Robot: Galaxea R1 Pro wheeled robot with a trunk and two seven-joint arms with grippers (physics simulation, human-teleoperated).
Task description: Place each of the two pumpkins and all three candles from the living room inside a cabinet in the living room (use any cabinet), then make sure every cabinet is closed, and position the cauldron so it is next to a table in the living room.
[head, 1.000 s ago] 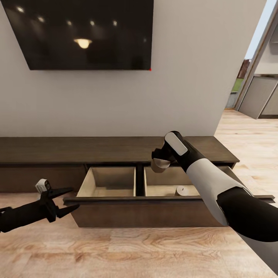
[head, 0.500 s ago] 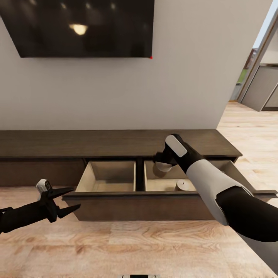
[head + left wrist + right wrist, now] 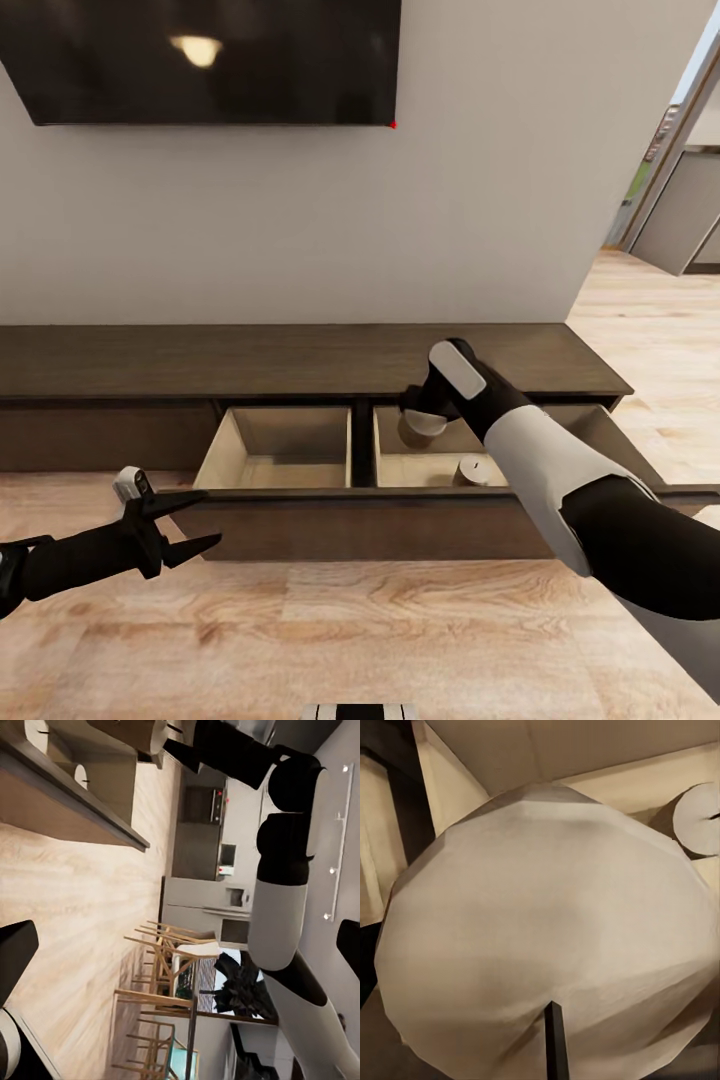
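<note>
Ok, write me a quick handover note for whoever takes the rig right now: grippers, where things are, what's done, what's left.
Right gripper: shut on a candle, held over the right compartment of the cabinet's open drawer.
Left gripper: open, empty, in front of the drawer's left end.
Two more candles already stand in that right compartment; the left compartment looks empty.
Done: cabinet drawer open, two candles in.
Left: release the held candle into the drawer; both pumpkins and the cauldron are out of sight here, so find them. Then close the drawer and put the cauldron beside the table.
</note>
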